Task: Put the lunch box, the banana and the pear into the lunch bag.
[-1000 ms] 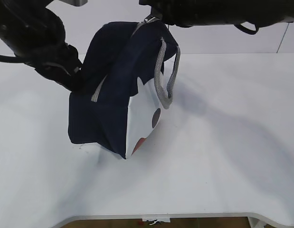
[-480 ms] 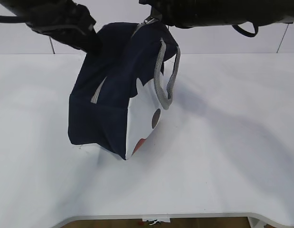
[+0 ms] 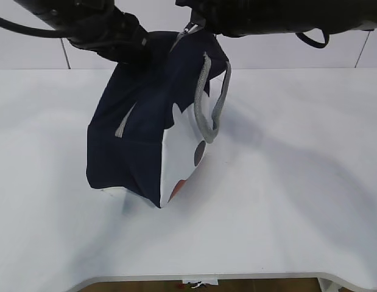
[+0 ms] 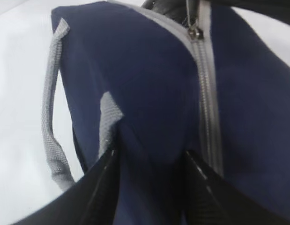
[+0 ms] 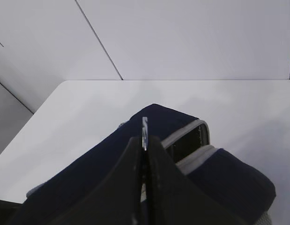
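The navy lunch bag with white side panels stands tilted on the table, its top pulled up to the right. My right gripper is shut on the metal zipper pull at the bag's top; a short stretch of the zipper gapes open beside it. My left gripper is at the bag's upper left. In the left wrist view it is open, its fingers astride a bulge of navy fabric beside the grey zipper. The lunch box, banana and pear are out of view.
The white table reaches to its front edge at the bottom of the exterior view. A grey webbing handle hangs down the bag's right side; another shows in the left wrist view. A white wall stands behind.
My left arm has risen from the bag's left side to its top left and closed in on the fabric. The right gripper and the bag have barely moved.
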Controlling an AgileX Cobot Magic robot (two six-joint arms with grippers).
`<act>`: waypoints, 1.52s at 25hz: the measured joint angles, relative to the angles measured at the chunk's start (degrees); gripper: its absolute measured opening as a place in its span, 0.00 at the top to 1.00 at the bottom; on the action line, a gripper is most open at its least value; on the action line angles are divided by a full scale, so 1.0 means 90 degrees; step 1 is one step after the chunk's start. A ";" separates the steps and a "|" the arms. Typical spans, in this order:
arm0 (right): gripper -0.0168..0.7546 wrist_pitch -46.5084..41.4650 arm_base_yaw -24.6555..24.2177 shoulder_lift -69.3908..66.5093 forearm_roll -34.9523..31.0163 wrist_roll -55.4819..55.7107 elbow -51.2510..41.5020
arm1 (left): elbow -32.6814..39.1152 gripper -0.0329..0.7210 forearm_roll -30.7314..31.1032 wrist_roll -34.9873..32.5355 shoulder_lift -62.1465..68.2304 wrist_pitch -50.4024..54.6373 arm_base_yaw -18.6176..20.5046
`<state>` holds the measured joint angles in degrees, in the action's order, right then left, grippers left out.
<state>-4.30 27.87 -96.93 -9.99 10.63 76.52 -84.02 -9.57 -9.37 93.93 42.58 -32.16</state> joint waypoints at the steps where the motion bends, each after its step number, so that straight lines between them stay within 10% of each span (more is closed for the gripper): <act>1: 0.98 0.0000 0.0000 0.0000 0.0000 0.0000 0.0000 | 0.0000 0.54 0.0000 0.0000 0.0026 -0.0017 0.0000; 9: 0.98 -0.0014 0.0000 0.0000 0.0000 0.0000 0.0000 | 0.0000 0.96 0.0629 0.0000 -0.0004 0.0354 0.0000; 38: 0.98 -0.0105 -0.0450 -0.0669 -0.0062 -0.0037 0.0000 | 0.0147 0.96 0.1296 -0.0158 -0.0987 0.2308 -0.0028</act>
<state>-5.24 23.81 -102.95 -10.55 10.30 76.52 -82.70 2.09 -10.79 85.05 63.35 -32.41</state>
